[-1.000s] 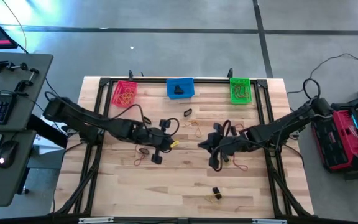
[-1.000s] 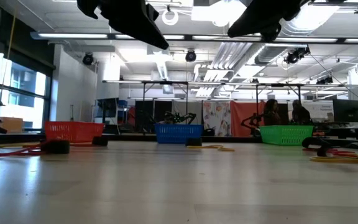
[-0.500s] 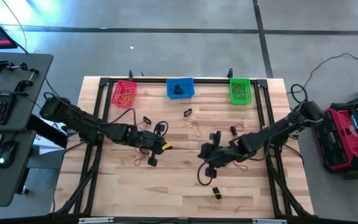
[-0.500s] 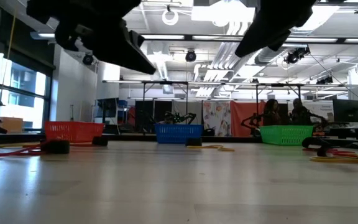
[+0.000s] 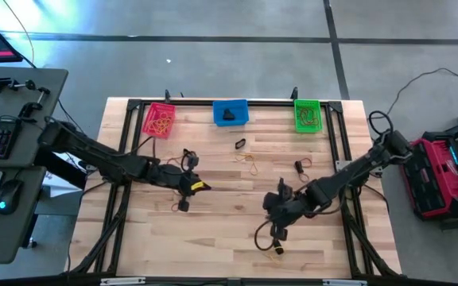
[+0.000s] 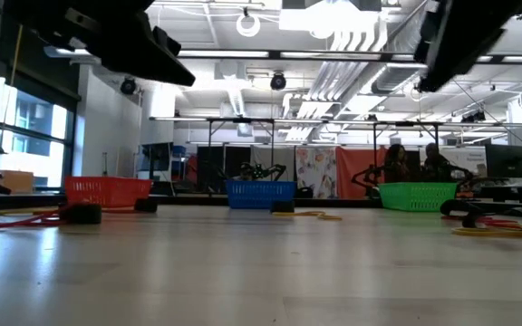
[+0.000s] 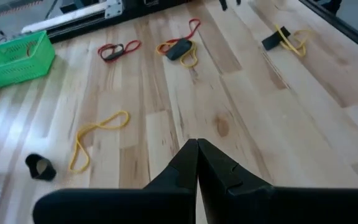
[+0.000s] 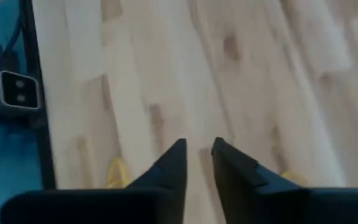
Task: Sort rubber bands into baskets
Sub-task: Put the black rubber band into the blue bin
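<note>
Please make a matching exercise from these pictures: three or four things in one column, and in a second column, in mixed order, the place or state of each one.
Things:
1. red-pink basket
2. blue basket
3. left hand
4. right hand

Place or state:
A. fingers shut together, holding nothing
B. far edge of the table, middle of the three
C. fingers slightly apart, holding nothing
D. far edge of the table, nearest the left arm

Pairs: 1-D, 2-B, 3-A, 4-C
</note>
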`<action>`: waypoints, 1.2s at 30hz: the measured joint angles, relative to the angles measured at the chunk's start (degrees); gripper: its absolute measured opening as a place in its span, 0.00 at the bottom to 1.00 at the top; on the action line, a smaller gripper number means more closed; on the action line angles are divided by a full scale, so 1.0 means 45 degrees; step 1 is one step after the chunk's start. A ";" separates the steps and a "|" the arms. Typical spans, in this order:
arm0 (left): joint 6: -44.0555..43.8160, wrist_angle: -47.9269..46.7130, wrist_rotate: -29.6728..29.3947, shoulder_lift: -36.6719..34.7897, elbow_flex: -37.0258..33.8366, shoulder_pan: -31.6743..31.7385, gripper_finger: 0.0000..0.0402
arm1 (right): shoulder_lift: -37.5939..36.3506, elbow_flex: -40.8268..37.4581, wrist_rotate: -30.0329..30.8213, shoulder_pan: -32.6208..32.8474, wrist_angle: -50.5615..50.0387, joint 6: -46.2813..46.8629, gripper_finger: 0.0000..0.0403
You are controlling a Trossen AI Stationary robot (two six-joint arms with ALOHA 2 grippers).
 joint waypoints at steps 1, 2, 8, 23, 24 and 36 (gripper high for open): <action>-0.0077 0.0059 0.0000 -0.0068 -0.0098 0.0000 0.00 | 0.0048 0.0000 -0.0163 0.0129 -0.0047 0.0439 0.19; -0.0169 0.0152 0.0000 -0.0114 -0.0172 0.0004 0.00 | 0.0115 0.0000 -0.0350 0.0256 -0.0130 0.0848 0.21; -0.0242 0.0265 0.0000 -0.0155 -0.0196 -0.0063 0.00 | 0.0847 0.0000 -0.1961 0.0630 -0.0174 0.4198 0.33; -0.0577 0.0262 0.0102 -0.0145 -0.0196 -0.0240 0.00 | 0.3127 -0.0005 -0.4347 0.0593 0.0842 0.6420 0.37; -0.0577 0.0264 0.0102 -0.0145 -0.0196 -0.0264 0.00 | 0.3179 -0.0005 -0.4351 0.0593 0.0814 0.6561 0.37; -0.0674 0.0260 0.0102 -0.0145 -0.0196 -0.0316 0.00 | 0.3964 -0.0010 -0.4917 0.0570 0.1427 0.6557 0.37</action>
